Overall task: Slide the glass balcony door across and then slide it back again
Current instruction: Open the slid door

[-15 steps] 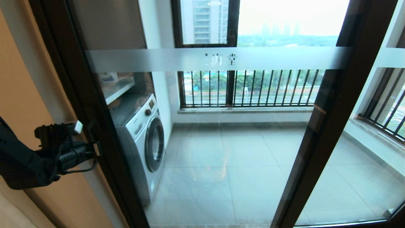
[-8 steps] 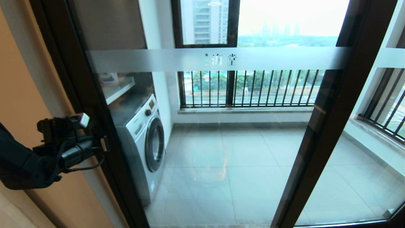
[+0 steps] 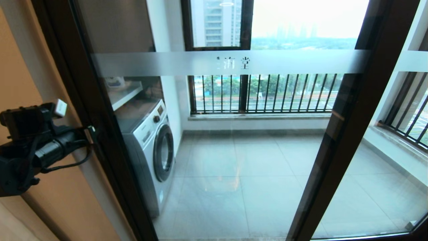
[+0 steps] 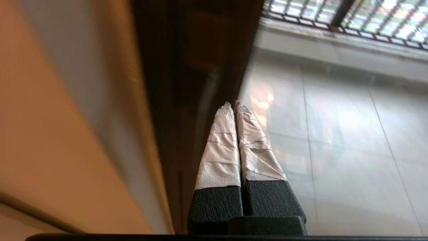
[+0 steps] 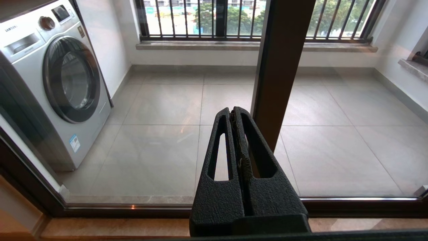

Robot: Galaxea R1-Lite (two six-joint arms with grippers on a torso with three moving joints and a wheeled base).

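Observation:
The glass balcony door (image 3: 234,150) fills the head view; its frosted band (image 3: 230,62) carries two characters. Its dark brown left upright (image 3: 97,110) runs down beside the wall. My left gripper (image 3: 91,130) is at that upright at mid height, shut on nothing. In the left wrist view its tape-wrapped fingers (image 4: 220,147) are pressed together, and the left gripper (image 4: 233,104) points where the dark frame (image 4: 200,50) meets the glass; I cannot tell if it touches. My right gripper (image 5: 233,110) is shut and empty, low before the glass, out of the head view.
An orange wall (image 3: 20,83) stands left of the door. Behind the glass are a washing machine (image 3: 150,147), a shelf (image 3: 123,93) and a railed outer window (image 3: 260,93). A plain-banded panel (image 3: 411,60) is at the right. A brown upright (image 5: 281,50) and floor track (image 5: 133,209) show ahead.
My left gripper first pushed right towards the door's upright, then drew back left and upward. The door itself has not visibly shifted.

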